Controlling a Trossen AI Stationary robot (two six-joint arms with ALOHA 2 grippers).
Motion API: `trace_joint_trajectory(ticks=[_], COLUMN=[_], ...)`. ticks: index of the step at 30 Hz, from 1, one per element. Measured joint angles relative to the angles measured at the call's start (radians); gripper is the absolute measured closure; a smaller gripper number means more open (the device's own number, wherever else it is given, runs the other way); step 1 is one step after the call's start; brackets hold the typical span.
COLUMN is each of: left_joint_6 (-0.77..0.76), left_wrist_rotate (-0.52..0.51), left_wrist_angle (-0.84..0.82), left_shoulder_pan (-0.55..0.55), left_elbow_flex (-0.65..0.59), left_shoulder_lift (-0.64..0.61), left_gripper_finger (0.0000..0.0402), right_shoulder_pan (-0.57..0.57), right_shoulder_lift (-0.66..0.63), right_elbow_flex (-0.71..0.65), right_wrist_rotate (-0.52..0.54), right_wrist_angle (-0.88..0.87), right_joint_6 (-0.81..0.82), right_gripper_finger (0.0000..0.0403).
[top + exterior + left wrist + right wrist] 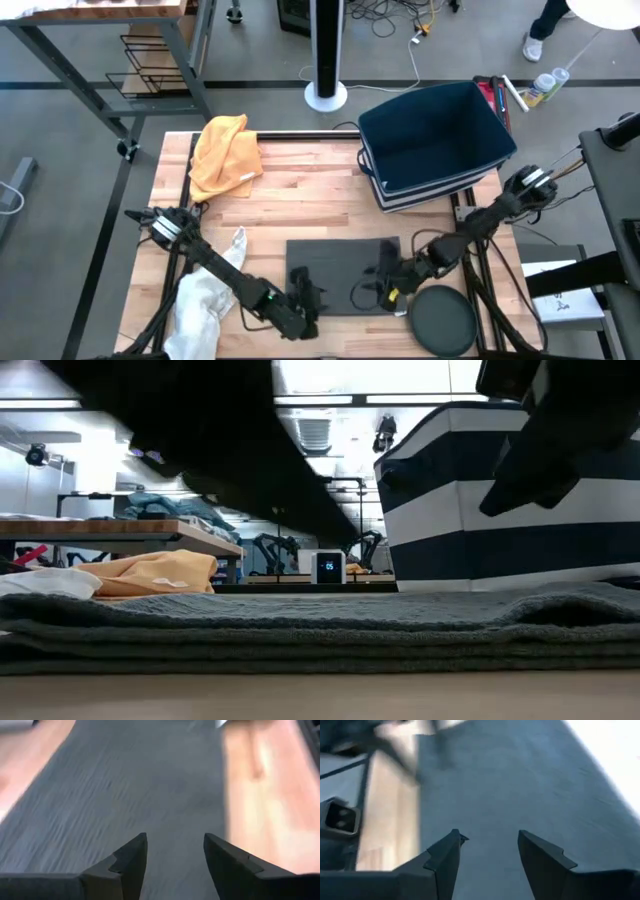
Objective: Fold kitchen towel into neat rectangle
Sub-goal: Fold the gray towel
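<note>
Folded grey towel (320,635) lies flat on tabletop (300,200); left claw (175,855) and right claw (487,852) hover above it, fingers spread, holding nothing.

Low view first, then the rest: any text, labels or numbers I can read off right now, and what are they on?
"05", roughly: lit digits on the small white device behind the folded grey towel in the low view; too small to be sure.
Bottle labels on the floor past the striped bin, high view: too small to read.
White tag on the yellow cloth: blank or too small.
Wrist views: no text.
</note>
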Motion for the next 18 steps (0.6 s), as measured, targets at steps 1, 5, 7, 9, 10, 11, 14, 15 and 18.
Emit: trace_joint_trajectory(ticks=[1, 5, 7, 9, 10, 11, 14, 15, 18], left_joint_6=[-0.017, -0.029, -0.029, -0.021, -0.019, -0.019, -0.022, -0.028, -0.057], left_wrist_rotate=[0.0, -0.001, -0.001, 0.0, 0.0, 0.0, 0.0, 0.0, -0.001], left_wrist_angle=[0.019, 0.087, 0.084, 0.079, 0.075, 0.072, 0.069, 0.068, 0.069], left_shoulder_pan=[0.0, 0.001, 0.001, 0.0, 0.0, -0.001, -0.006, -0.008, -0.019], left_elbow_flex=[-0.036, -0.115, -0.131, -0.143, -0.149, -0.155, -0.178, -0.186, -0.204], left_shoulder_lift=[-0.01, -0.032, -0.038, -0.038, -0.038, -0.038, -0.044, -0.045, -0.047], left_gripper_finger=[0.0216, 0.0215, 0.0214, 0.0215, 0.0216, 0.0217, 0.0217, 0.0217, 0.0214], right_shoulder_pan=[0.01, 0.044, 0.055, 0.065, 0.069, 0.074, 0.079, 0.08, 0.08], right_shoulder_lift=[0.036, 0.162, 0.213, 0.257, 0.282, 0.307, 0.387, 0.407, 0.438], right_elbow_flex=[0.0, 0.0, 0.0, 0.0, 0.0, 0.001, 0.004, 0.013, 0.029], right_wrist_rotate=[-0.002, -0.003, 0.0, 0.011, 0.026, 0.039, 0.075, 0.084, 0.088], right_wrist_angle=[0.068, 0.239, 0.297, 0.359, 0.394, 0.42, 0.435, 0.445, 0.449], right_joint_6=[-0.031, -0.1, -0.101, -0.103, -0.106, -0.111, -0.131, -0.128, -0.124], right_gripper_finger=[0.0215, 0.0219, 0.022, 0.0219, 0.022, 0.0221, 0.0226, 0.0227, 0.0231])
